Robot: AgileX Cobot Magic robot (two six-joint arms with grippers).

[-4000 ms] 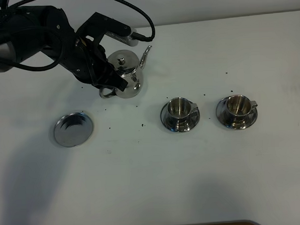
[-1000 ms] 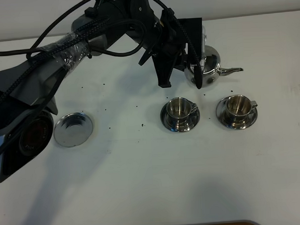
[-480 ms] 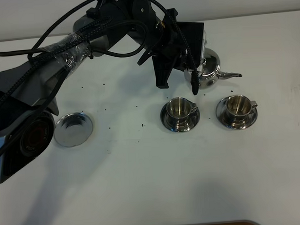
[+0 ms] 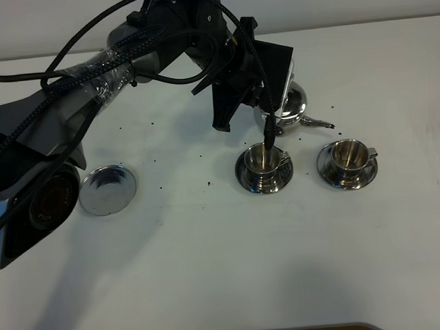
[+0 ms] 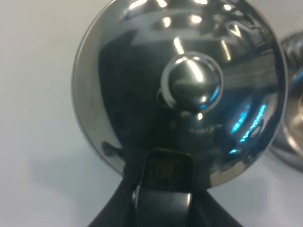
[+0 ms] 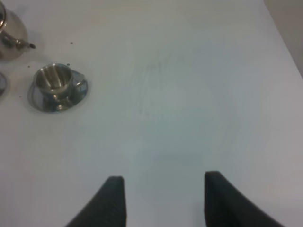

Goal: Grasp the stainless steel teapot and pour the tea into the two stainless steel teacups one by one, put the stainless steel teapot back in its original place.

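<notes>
Behind the two cups on the white table (image 4: 232,267), the left gripper (image 4: 271,122) is closed tight on the handle of the stainless steel teapot (image 4: 294,103). The left wrist view looks down on its domed lid (image 5: 142,71) and knob (image 5: 191,87). The spout (image 4: 317,122) points toward the outer teacup (image 4: 347,158), and the inner teacup (image 4: 263,159) is just beside the pot. Each cup stands on a saucer. The steel coaster disc (image 4: 108,189) lies well apart. The right gripper (image 6: 163,201) has its fingers apart above the table

Left gripper (image 5: 162,187) moves the teapot (image 4: 294,103) from back-left across to behind the cups. Now it shifts slightly left, and the spout dips lower toward the right teacup (image 4: 346,154).
</notes>
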